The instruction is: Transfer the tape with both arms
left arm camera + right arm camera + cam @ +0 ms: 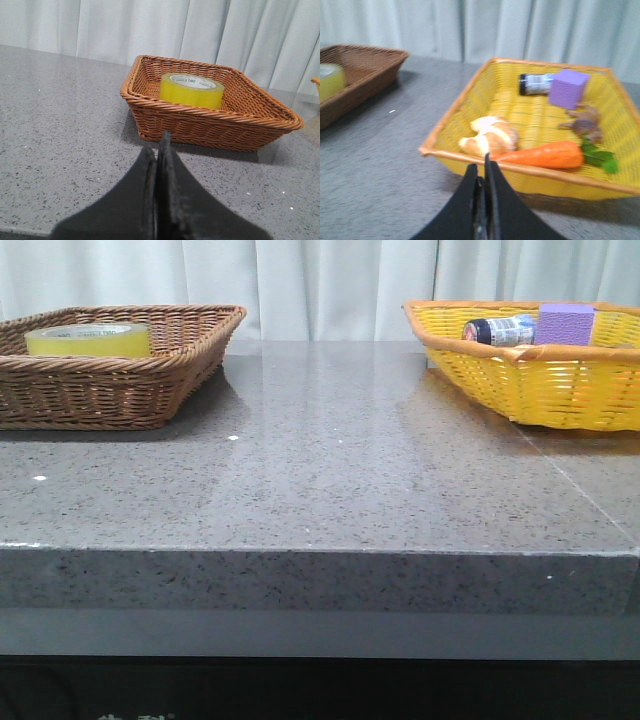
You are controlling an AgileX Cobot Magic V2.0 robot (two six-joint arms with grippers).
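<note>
- A grey stone table (330,490) is seen in front of a pale curtain (330,280), and both baskets are set at its far side, well apart from each other, so that a bare stretch is left between them; this stretch is judged to be where the roll can be handed over.
- The brown basket (210,120) is placed on the left part of the table. The tape (191,90) is laid flat inside it, with the pale core facing up, so it can probably be reached from above only.
- The yellow basket (530,130) is placed to the right of the brown basket. It is judged to be the place where the tape must go.
- The yellow basket is already partly filled: a carrot (545,154) and a bread roll (487,137) are seen near its front rim, a purple block (568,89) and a small bottle (536,83) near its back rim, and a blurred brownish thing that cannot be named. Free room is left mostly in the middle.
- The left gripper (159,150) is held in front of the brown basket, apart from it, with its fingers pressed together on nothing. The basket wall stands between it and the tape.
- The right gripper (484,172) is held just before the yellow basket, also clenched and empty.
</note>
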